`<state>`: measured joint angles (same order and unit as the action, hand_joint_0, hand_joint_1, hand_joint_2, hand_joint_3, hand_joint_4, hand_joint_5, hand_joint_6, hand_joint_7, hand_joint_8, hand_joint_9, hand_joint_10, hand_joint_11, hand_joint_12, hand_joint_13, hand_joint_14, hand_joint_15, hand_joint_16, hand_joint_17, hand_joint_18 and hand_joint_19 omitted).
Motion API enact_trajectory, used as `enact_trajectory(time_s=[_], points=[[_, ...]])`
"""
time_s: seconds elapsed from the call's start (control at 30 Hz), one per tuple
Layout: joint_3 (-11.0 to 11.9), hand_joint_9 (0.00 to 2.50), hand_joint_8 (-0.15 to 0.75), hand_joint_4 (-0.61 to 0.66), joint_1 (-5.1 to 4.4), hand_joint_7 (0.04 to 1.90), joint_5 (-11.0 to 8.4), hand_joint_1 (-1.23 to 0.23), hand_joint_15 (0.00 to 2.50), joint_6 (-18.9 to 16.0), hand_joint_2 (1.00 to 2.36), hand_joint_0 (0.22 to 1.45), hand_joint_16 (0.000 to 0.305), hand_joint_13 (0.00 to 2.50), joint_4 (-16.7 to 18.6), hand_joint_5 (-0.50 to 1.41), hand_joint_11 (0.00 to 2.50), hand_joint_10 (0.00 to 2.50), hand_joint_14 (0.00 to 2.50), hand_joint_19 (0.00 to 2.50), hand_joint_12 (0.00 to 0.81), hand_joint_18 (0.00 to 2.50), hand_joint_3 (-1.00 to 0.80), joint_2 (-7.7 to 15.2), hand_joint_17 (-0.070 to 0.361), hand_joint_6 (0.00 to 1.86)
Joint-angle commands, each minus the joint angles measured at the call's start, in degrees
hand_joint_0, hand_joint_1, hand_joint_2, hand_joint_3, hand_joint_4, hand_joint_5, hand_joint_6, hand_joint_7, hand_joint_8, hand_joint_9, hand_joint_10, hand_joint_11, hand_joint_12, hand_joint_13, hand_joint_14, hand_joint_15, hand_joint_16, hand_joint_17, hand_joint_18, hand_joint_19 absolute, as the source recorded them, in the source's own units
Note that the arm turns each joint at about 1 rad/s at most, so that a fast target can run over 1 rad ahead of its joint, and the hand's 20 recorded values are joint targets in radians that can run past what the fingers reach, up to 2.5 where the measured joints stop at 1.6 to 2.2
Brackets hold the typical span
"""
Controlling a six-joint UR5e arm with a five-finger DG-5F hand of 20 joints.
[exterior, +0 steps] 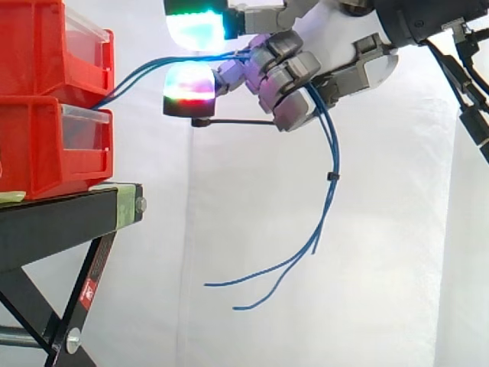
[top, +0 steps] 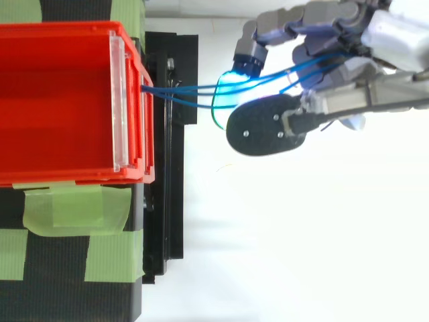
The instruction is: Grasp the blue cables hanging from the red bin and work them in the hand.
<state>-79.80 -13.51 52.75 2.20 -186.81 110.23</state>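
Observation:
Thin blue cables point(exterior: 330, 164) run from the front of the lower red bin rightward into my hand point(exterior: 294, 80), then droop below it and end in loose curled tips low in the side view. A small black tie binds them below the hand. From above, the blue cables point(top: 194, 90) leave the red bin point(top: 60, 100) at its clear front wall and pass between my curled fingers point(top: 322, 40). My hand is shut on the cables, with glowing pads point(exterior: 191, 84) pointing toward the bins.
Two red bins are stacked on a black stand point(exterior: 69, 214) at the left, the lower bin point(exterior: 53, 145) under the upper one. Green tape point(top: 74, 208) holds the bins to the stand. A white curtain hangs behind.

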Motion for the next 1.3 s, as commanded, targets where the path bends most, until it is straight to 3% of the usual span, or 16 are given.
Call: enact_trajectory(time_s=[0.0, 0.6, 1.03, 1.27], points=[[0.0, 0.78, 0.511, 0.26, 0.24, 1.23, -1.24, -0.63, 1.89, 0.3, 1.01, 0.84, 0.06, 0.83, 0.0, 0.27, 2.5, 2.5, 2.5, 1.37, 0.522, 1.2, -0.82, -0.5, 0.134, 0.3], [0.0, 0.78, 0.511, 0.23, 1.73, 1.23, -1.42, -0.64, 1.89, 2.2, 1.01, 0.86, 0.06, 0.83, 2.4, 0.29, 2.5, 2.5, 2.5, 1.37, 0.522, 1.2, -0.88, -0.5, 0.134, 0.31], [0.1, 0.78, 0.511, 0.23, 2.61, 1.23, -1.15, -0.66, 1.89, 7.5, 1.0, 0.88, 0.06, 0.83, 7.3, 0.3, 2.5, 2.5, 2.5, 1.37, 0.522, 1.2, -0.89, -0.5, 0.134, 0.31], [0.1, 0.78, 0.511, 0.23, 3.05, 1.22, -1.07, -0.65, 1.89, 9.6, 1.01, 0.88, 0.06, 0.83, 7.3, 0.31, 2.5, 2.5, 2.5, 1.37, 0.522, 1.2, -0.87, -0.5, 0.134, 0.31]])
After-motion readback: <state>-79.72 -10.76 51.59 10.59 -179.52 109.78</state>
